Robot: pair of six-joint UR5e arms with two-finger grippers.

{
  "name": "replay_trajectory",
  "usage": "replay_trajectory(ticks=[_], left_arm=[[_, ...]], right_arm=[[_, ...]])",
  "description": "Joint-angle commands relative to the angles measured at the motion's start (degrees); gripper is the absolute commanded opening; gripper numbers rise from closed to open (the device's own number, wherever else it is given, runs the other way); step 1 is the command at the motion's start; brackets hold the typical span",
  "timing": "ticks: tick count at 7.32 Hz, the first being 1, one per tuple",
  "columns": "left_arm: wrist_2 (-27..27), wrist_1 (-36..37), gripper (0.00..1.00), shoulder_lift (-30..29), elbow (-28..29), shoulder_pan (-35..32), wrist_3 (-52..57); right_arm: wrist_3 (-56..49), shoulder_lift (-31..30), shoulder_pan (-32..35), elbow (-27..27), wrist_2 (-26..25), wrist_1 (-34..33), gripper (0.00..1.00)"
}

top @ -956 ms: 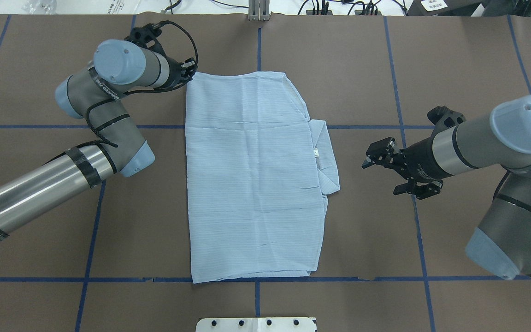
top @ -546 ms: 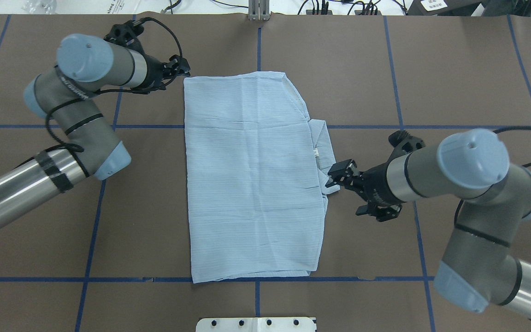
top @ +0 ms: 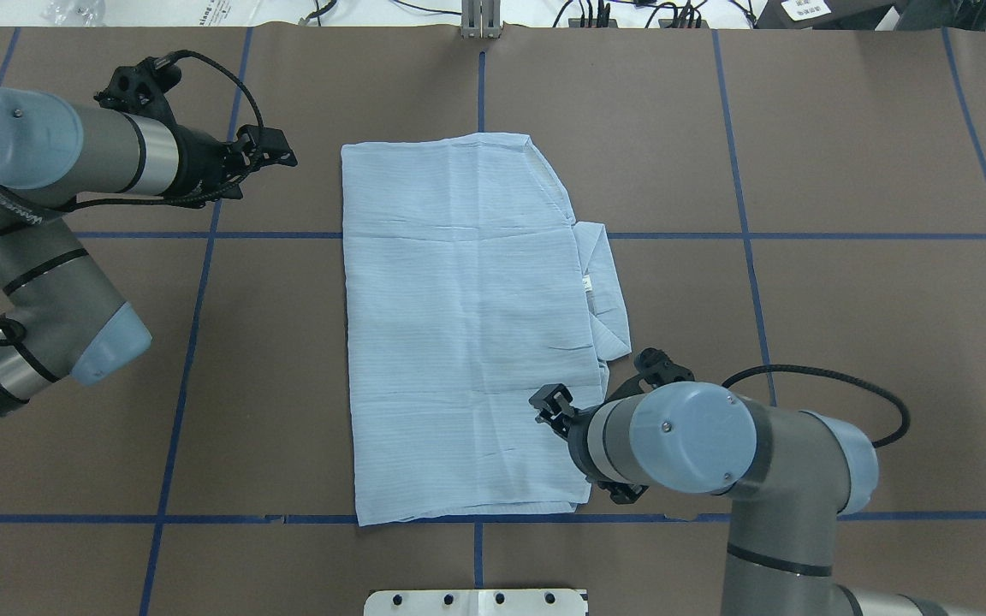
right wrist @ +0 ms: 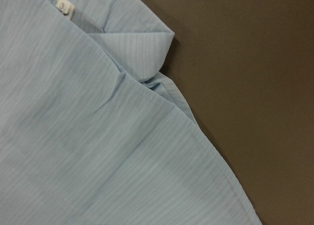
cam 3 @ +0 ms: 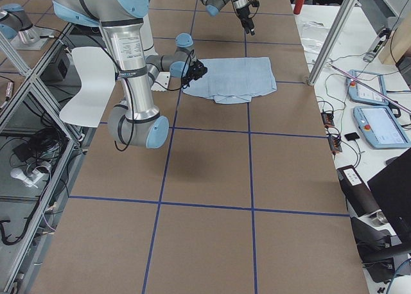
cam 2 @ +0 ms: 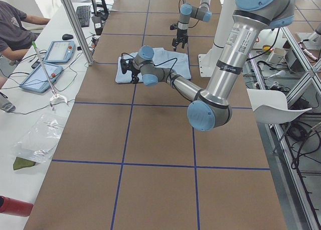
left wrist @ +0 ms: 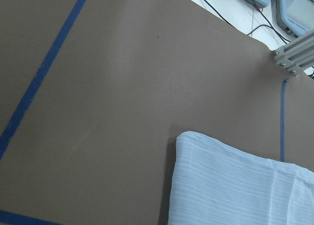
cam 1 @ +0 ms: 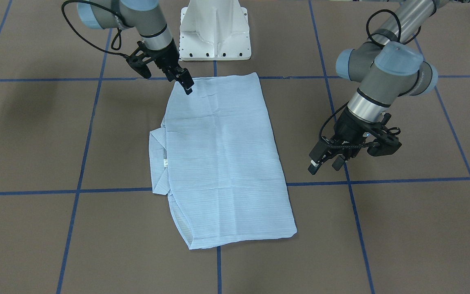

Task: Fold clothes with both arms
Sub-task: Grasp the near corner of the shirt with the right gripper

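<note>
The pale-blue shirt lies flat as a folded rectangle in the middle of the table. Its collar and small white label stick out on its right edge. My right gripper hovers open over the shirt's near right part, just below the collar, and its wrist view shows striped cloth and bare table on the right. My left gripper is open and holds nothing, a short way left of the shirt's far left corner. In the front-facing view it hangs above bare table.
Blue tape lines grid the brown table cover. The white pedestal base stands at the robot's edge. A metal post and cables sit at the far edge. A person sits at a side bench with tablets.
My left gripper let go of the shirt's far left corner and pulled back to the left. My right arm swung in from beside the collar to over the shirt's near right part.
</note>
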Motion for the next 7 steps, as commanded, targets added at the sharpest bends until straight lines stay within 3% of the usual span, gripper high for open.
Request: replay_trajectory(ticks=[1, 7], left_arm=[[0.31, 0.53, 1.0, 1.28, -1.1, 0.26, -0.88], [0.4, 0.53, 1.0, 1.2, -1.1, 0.7, -1.5]], right_arm=[[6.12, 2.05, -1.7, -2.81, -2.62, -1.12, 0.95], [7.37, 2.05, -3.37, -4.84, -2.98, -1.73, 0.94]])
